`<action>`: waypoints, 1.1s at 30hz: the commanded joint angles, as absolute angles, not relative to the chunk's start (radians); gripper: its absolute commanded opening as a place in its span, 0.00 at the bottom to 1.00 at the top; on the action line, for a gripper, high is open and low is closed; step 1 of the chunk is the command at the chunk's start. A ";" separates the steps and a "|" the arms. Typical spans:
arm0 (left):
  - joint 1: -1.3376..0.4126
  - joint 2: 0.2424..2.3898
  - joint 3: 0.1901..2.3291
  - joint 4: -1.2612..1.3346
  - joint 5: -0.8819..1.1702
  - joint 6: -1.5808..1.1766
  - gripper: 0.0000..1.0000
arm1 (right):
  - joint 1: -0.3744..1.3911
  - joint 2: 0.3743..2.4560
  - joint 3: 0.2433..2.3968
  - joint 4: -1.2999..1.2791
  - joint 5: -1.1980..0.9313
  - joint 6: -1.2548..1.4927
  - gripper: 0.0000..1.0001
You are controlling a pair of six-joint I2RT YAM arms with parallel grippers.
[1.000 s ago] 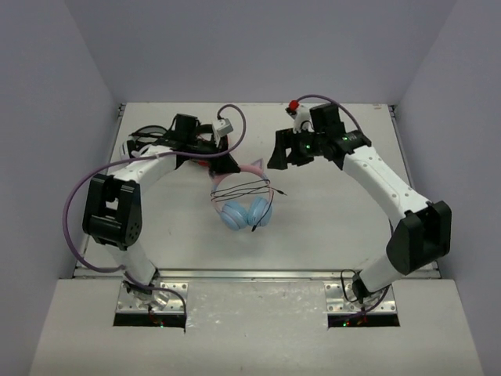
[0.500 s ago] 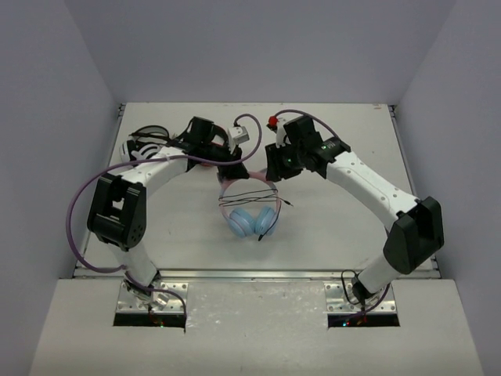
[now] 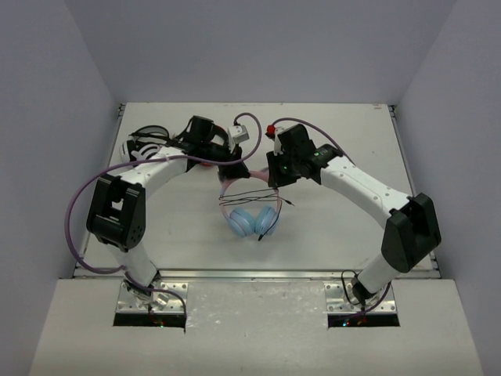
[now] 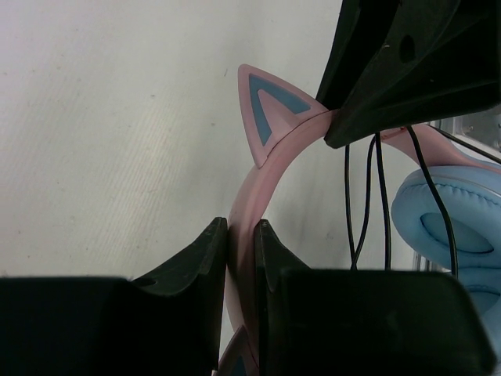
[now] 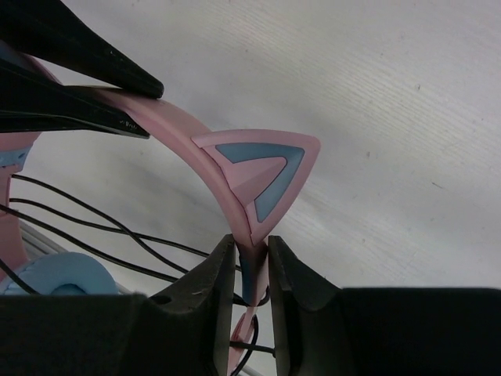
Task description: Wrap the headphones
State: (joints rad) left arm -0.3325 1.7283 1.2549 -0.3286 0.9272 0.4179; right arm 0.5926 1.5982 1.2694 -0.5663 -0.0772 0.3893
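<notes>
Two around headphones point(image 3: 252, 219): left tool point(image 4: 241, 229), right tool point(image 5: 250, 243).

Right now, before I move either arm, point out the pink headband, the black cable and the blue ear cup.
pink headband point(image 4: 249, 196), left wrist view, middle of the bare pink arc.
black cable point(image 4: 348, 196), left wrist view, the leftmost strand.
blue ear cup point(image 4: 470, 192), left wrist view, the cushion's upper rim.

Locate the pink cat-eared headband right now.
Top view: the headband is mid-table, just beyond the blue ear cups, with the left gripper clamped on its left side and the right gripper on its right.
</notes>
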 commanded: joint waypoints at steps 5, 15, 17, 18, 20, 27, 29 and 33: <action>-0.325 1.648 1.276 -0.227 0.988 0.351 0.01 | 0.614 1.603 1.253 -0.500 -0.055 0.451 0.26; -0.310 1.634 1.276 -0.212 1.014 0.330 0.01 | 0.641 1.631 1.270 -0.517 -0.023 0.454 0.12; -0.310 1.638 1.284 -0.224 0.997 0.328 0.05 | 0.646 1.631 1.273 -0.512 -0.015 0.465 0.01; -0.310 1.638 1.284 -0.224 0.985 0.324 0.07 | 0.647 1.631 1.276 -0.509 -0.009 0.469 0.01; -0.310 1.631 1.285 -0.215 0.906 0.301 0.11 | 0.649 1.629 1.281 -0.509 -0.003 0.486 0.01; -0.310 1.534 1.203 -0.077 0.658 0.178 0.41 | 0.660 1.559 1.209 -0.427 0.087 0.531 0.01; -0.310 1.520 1.212 -0.087 0.594 0.161 0.44 | 0.661 1.537 1.186 -0.396 0.095 0.531 0.01; -0.308 1.483 1.210 -0.063 0.482 0.117 0.47 | 0.663 1.540 1.187 -0.391 0.091 0.531 0.01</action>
State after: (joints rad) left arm -0.3164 1.5326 1.2022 -0.1349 0.6117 0.1749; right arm 0.6525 1.5917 1.1667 -0.4870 0.0868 0.4961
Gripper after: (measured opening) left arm 0.462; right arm 0.123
